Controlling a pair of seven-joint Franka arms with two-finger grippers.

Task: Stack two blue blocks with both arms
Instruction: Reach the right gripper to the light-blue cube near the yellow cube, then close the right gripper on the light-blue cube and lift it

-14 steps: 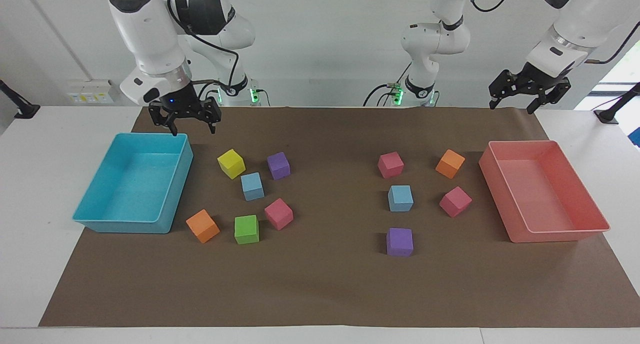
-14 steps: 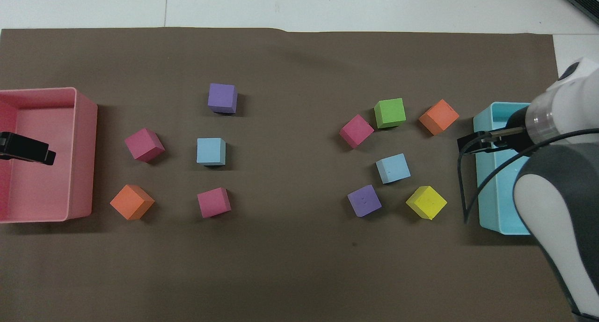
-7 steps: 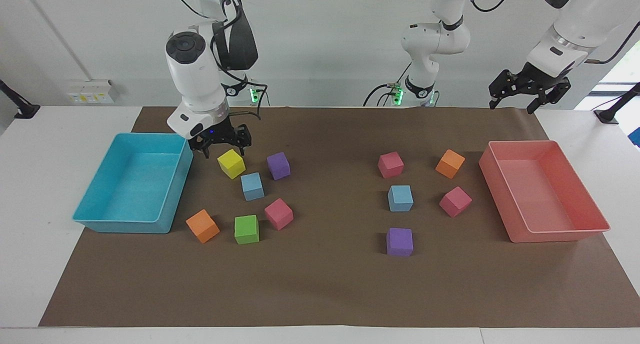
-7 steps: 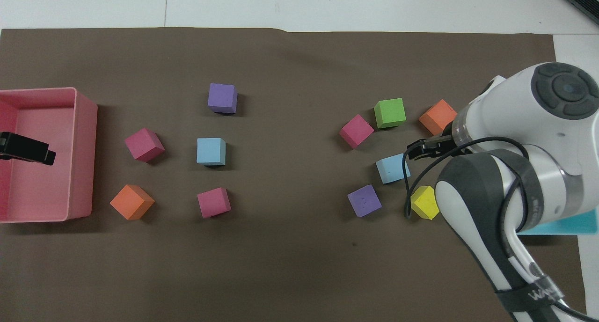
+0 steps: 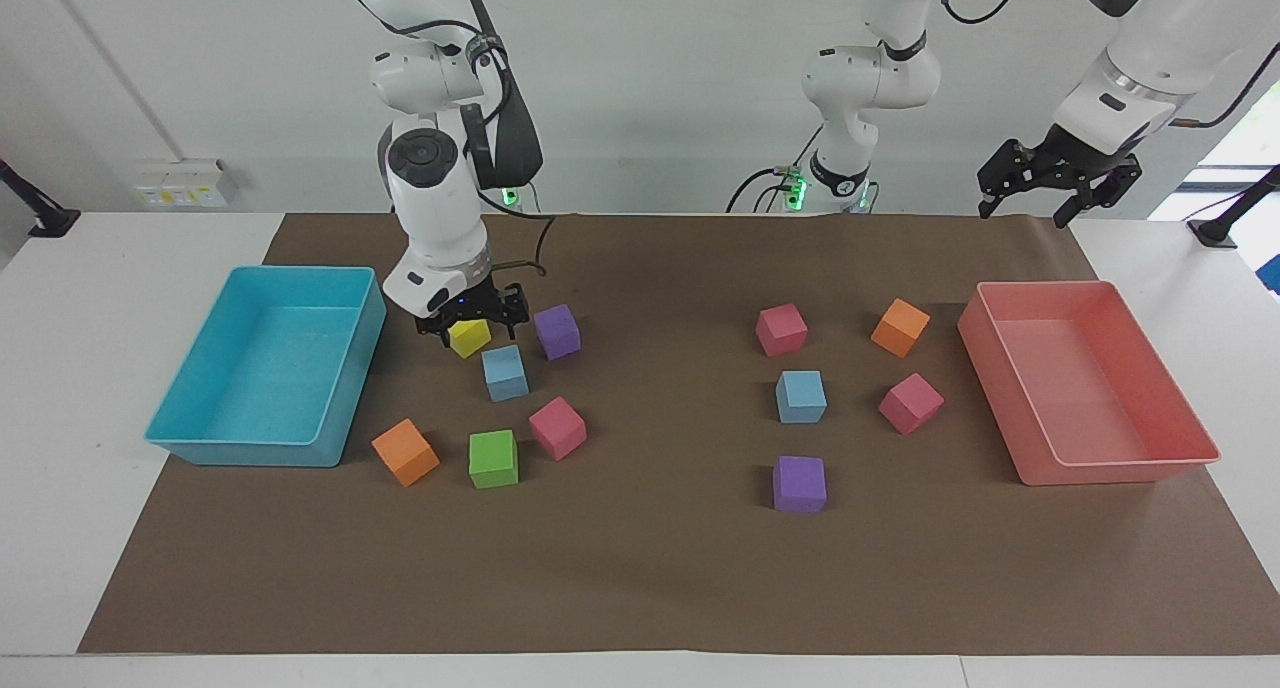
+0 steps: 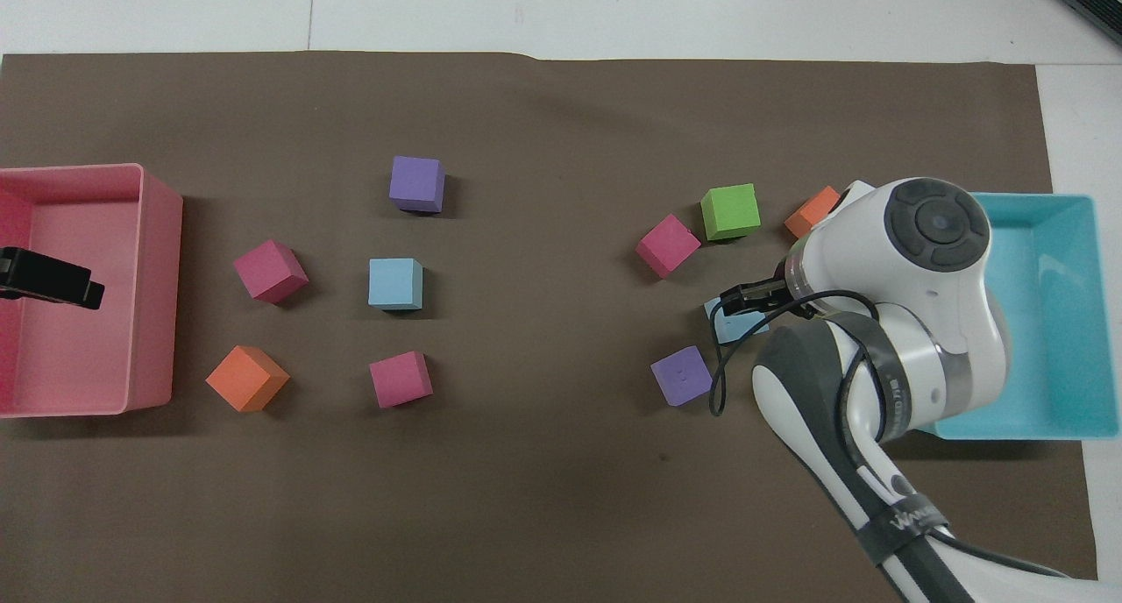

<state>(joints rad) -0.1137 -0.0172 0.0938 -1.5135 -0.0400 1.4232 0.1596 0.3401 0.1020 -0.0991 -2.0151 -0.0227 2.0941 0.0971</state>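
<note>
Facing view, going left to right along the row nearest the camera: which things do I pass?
orange cube → green cube → pink cube → purple cube

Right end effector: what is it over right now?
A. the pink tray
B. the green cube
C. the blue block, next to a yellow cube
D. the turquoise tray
C: in the facing view the right end effector hangs open over the blue block, with the yellow cube beside that block and nearer to the robots; nothing is gripped.
</note>
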